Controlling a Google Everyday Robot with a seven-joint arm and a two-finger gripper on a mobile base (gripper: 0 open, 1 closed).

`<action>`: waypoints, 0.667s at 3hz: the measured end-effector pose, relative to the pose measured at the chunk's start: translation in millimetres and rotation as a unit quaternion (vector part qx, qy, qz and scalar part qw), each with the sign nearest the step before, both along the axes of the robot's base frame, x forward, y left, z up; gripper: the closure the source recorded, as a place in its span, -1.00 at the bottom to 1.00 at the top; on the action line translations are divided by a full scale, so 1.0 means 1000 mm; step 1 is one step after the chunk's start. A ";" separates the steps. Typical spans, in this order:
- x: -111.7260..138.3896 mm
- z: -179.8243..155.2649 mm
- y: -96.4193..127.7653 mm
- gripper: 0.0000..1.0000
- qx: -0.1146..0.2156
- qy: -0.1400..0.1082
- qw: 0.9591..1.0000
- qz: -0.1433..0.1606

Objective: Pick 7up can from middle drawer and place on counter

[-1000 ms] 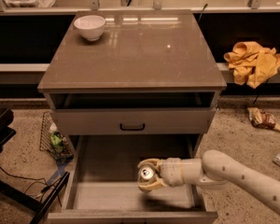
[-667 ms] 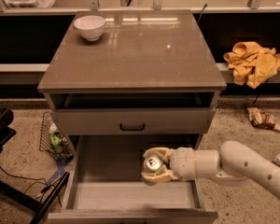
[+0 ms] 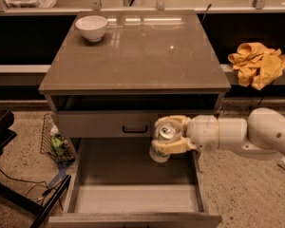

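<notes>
Yellowish hand (image 3: 169, 136) over grey middle drawer (image 3: 133, 199) grips pale, silver-topped 7up can (image 3: 166, 131); counter (image 3: 142, 58) glossy grey-brown; bowl (image 3: 91, 28) white.

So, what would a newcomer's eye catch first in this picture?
The claw, closed around the 7up can, holds it above the right side of the open middle drawer. Higher up, the glossy counter carries a white bowl at its far left corner, and a yellow cloth lies to the right.

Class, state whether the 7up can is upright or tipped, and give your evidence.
Roughly upright: the 7up can shows its silver top facing up with the body hanging below, clamped by the gripper over the open middle drawer.
</notes>
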State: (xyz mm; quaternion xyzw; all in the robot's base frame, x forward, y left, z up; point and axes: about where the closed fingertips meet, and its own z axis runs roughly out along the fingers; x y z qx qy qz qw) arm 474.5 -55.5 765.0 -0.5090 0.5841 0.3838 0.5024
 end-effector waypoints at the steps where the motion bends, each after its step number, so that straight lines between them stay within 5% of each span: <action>1: 0.065 0.080 -0.012 1.00 0.003 0.027 0.999 -0.033; 2: 0.066 0.084 -0.010 1.00 0.006 0.027 0.999 -0.036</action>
